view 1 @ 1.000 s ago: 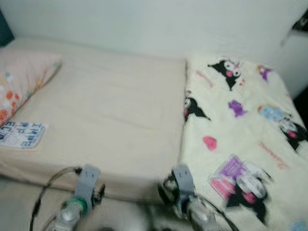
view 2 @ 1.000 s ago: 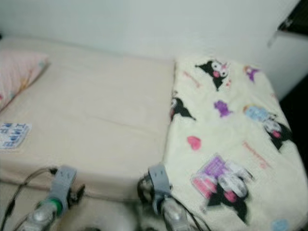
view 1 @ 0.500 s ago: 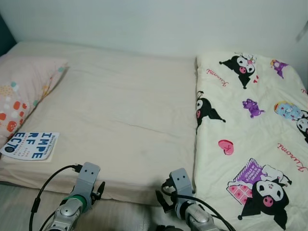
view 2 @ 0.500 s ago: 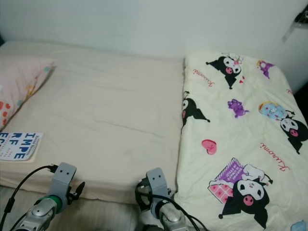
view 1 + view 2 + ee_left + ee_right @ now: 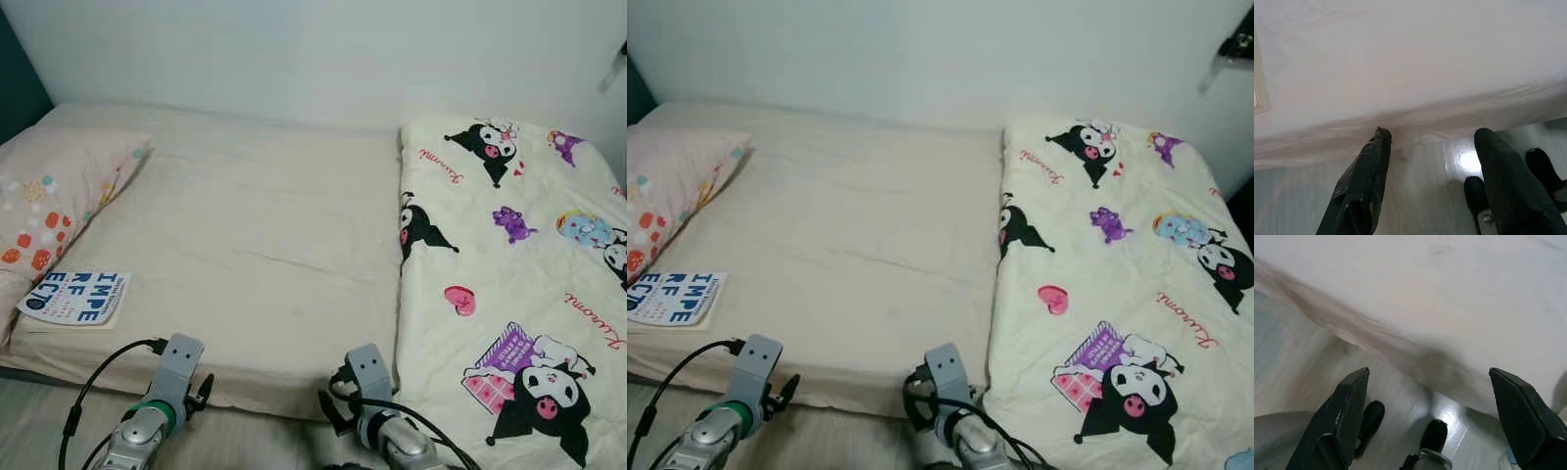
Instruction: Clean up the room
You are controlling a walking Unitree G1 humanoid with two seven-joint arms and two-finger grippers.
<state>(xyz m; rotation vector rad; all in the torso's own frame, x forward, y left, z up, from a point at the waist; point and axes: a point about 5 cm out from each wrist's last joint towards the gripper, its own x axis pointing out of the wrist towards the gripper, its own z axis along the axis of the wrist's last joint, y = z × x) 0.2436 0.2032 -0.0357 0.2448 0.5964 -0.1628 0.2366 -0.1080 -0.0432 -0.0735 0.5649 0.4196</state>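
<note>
Both grippers, left gripper [image 5: 1432, 142] and right gripper [image 5: 1430, 382], hang spread and empty at the beige-sheeted bed's [image 5: 255, 235] near edge, so you reach left for the white blue-lettered book [image 5: 75, 298] beside the pink patterned pillow [image 5: 54, 196], squaring up before closing.

The pillow [image 5: 54, 196] is running off the left edge of the head views, so its far end is missing. The book [image 5: 74, 298] is lying partly cut off in the right eye view, its cover lettering incomplete there. The blanket [image 5: 509, 294] is spilling past the right and bottom edges. Both arms are being cropped at the bottom. In the right wrist view, the bed's edge [image 5: 1400, 347] is smearing into blur.
</note>
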